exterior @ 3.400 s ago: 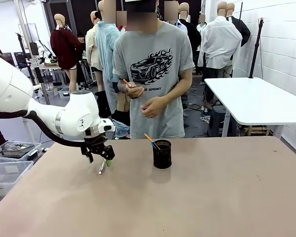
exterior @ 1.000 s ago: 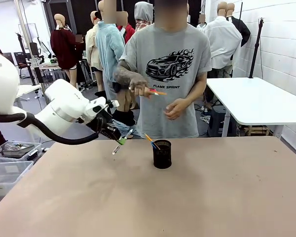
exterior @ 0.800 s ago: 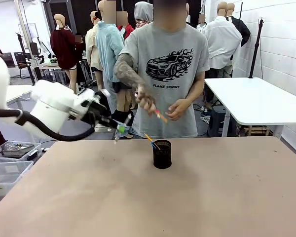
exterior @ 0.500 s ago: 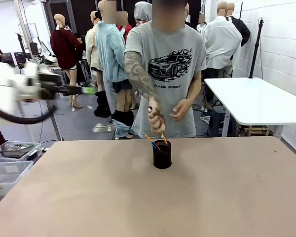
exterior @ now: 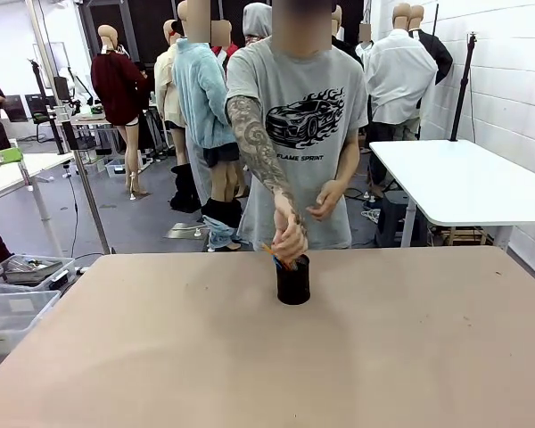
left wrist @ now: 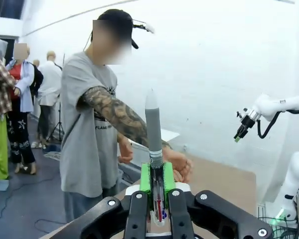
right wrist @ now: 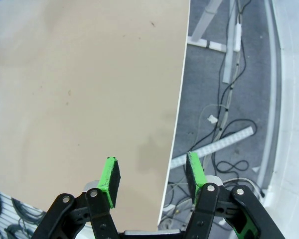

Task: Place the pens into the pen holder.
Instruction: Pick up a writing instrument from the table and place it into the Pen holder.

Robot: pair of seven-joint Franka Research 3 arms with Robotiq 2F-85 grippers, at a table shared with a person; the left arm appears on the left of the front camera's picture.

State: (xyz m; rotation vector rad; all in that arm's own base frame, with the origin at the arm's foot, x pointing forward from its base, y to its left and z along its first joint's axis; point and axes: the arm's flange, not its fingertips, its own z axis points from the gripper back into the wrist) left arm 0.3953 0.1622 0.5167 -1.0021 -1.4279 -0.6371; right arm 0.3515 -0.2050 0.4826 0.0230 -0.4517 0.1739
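The black mesh pen holder [exterior: 293,282] stands upright in the middle of the table [exterior: 160,357]. A person's hand [exterior: 291,239] rests on its rim, with orange pens [exterior: 280,260] poking out beneath the fingers. In the left wrist view my left gripper [left wrist: 157,180] is shut on a silver-grey pen [left wrist: 153,124] that points straight out past the green pads. The person's hand [left wrist: 180,164] shows behind it. My right gripper [right wrist: 152,180] is open with nothing between its fingers, hanging above the table's edge [right wrist: 177,99].
A white side table [exterior: 464,178] stands at the back right. Plastic bins [exterior: 18,285] sit off the table's left side. Cables lie on the floor [right wrist: 229,124] beyond the table edge. My right arm [left wrist: 269,109] shows far off in the left wrist view.
My left arm has swung up and away to the left with the silver pen, almost leaving the front view. The person's hand has come down with an orange pen onto the holder.
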